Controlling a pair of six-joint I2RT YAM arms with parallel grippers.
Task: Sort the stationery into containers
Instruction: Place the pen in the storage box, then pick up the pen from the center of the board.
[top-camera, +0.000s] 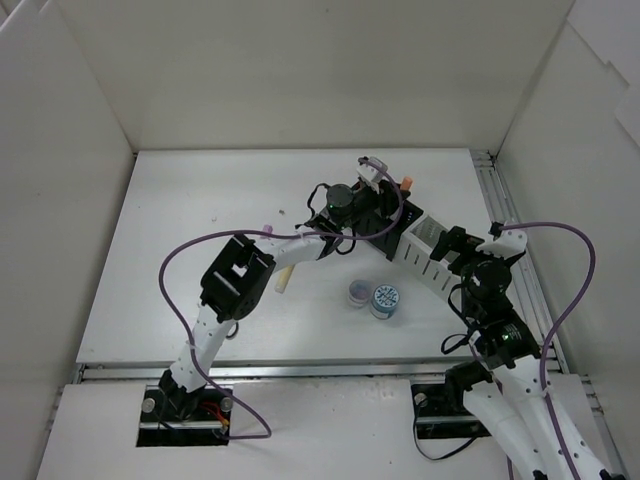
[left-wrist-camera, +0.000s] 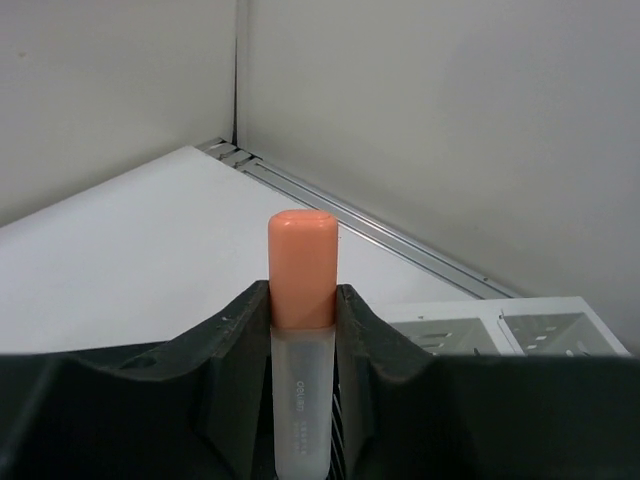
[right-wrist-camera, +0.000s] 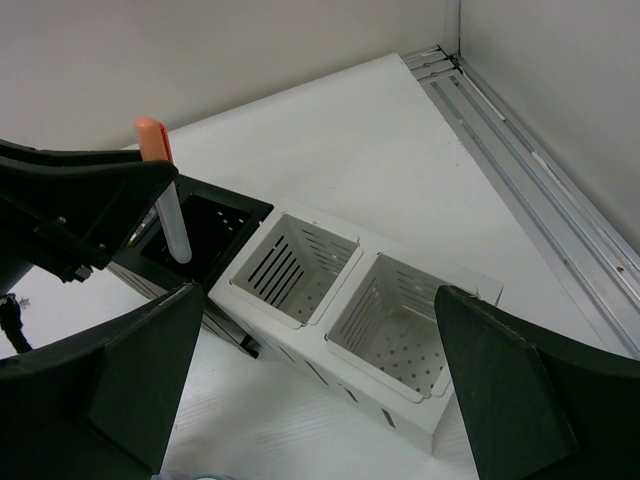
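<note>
Clamping the orange highlighter (left-wrist-camera: 302, 270), the left claw (left-wrist-camera: 303, 310) has both fingers pressed against it right where the cap meets the clear barrel. Cap points up, and the barrel hangs below the fingers. Claw clenched on it, no gap visible either side.

The right wrist view shows the barrel tip hanging over the open top of the black organizer (right-wrist-camera: 215, 215). Can't tell if the tip is already inside the rim.

Handling guess: light, stiff plastic that won't bend or crush. The barrel looks smooth, so probably slippery and able to slide down through the pads if the grip loosens. The current hold looks sensible, since a grip on the cap alone could pull it off. Being upright, it should drop straight in on release.

The white organizer (right-wrist-camera: 340, 290) sits touching the black one, and both of its visible compartments look empty. The right claw (right-wrist-camera: 320, 340) hangs above it with its fingers spread wide and nothing between them.

Further out on the surface (top-camera: 200, 250) are a blue round tub (top-camera: 386, 300) and a grey round tub (top-camera: 358, 293), just beside each other and near the organizers. A pale highlighter (top-camera: 284, 280) lies partly under the left arm. Those remain unsorted, so the task looks early.
</note>
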